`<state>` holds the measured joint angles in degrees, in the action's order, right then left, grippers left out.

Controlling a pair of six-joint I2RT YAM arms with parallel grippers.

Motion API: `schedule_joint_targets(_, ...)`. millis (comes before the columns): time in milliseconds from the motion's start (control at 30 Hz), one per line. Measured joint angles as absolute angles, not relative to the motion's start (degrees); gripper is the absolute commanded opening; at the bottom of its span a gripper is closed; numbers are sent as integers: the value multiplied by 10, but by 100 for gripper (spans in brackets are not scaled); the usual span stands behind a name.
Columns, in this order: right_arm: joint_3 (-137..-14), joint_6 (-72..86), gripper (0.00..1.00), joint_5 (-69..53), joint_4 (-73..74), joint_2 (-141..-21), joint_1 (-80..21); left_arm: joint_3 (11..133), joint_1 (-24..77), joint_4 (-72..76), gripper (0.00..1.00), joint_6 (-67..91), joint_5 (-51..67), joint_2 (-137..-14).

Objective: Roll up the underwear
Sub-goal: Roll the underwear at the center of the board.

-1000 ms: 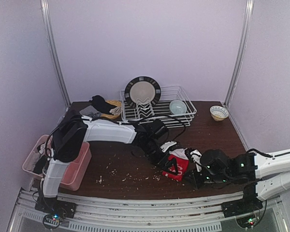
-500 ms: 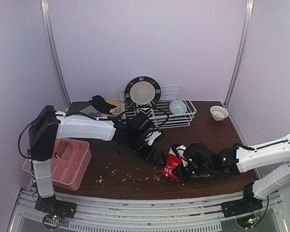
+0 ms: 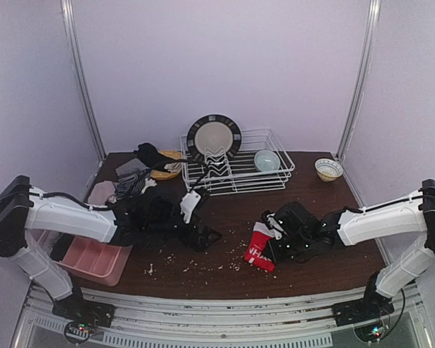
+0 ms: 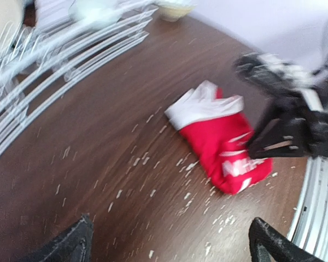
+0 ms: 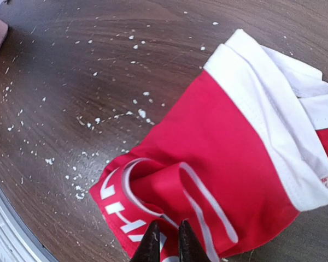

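The right claw point(image 3: 277, 248) is pinched almost closed on the near hem of the red underwear point(image 3: 259, 251). The cloth lies half folded ahead of that claw, with its white waistband on the far side. To the claw's left the table point(image 3: 225, 279) is bare wood strewn with white crumbs point(image 5: 82, 123), and the front rail point(image 3: 225, 313) lies near, behind the claw.

The left claw point(image 3: 203, 236) hangs low over the wood with its jaws spread wide and nothing between them. The red underwear is ahead of it and apart, across an open crumbed stretch.

Ahead and to the left claw's left stands the wire rack point(image 3: 275, 174), holding an upright plate point(image 3: 214, 138) and a bowl point(image 3: 267, 159). Behind this claw, under its arm at the table's edge, sits the pink tray point(image 3: 101, 262); I cannot tell what is in it. The striped underwear point(image 3: 130, 183) lies beyond the tray.

Both arms stretch low and nearly level over the table, reaching toward each other.
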<state>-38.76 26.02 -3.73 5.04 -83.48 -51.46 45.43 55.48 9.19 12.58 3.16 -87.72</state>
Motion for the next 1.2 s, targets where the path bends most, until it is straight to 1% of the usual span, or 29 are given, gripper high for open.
schedule_joint_targets(133, -386, 274, 13, -76, 38, -849, -483, 406, 575, 256, 98, 21, 99, -888)
schedule_joint_targets(267, -370, 293, 13, -126, 13, -856, -440, 420, 622, 314, 97, -133, 143, -929)
schedule_joint_targets(400, -368, 305, 13, -174, -1, -873, -403, 487, 669, 298, 90, -282, 159, -1006)
schedule_joint_targets(533, -372, 309, 12, -206, -12, -889, -387, 535, 677, 269, 81, -379, 168, -1060)
schedule_joint_targets(600, -372, 311, 12, -218, -17, -894, -382, 558, 675, 242, 75, -425, 168, -1082)
schedule_joint_targets(933, -375, 320, 11, -254, -37, -912, -370, 637, 672, 142, 53, -540, 145, -1160)
schedule_joint_targets(1200, -376, 320, 11, -270, -45, -917, -365, 675, 659, 118, 44, -577, 117, -1193)
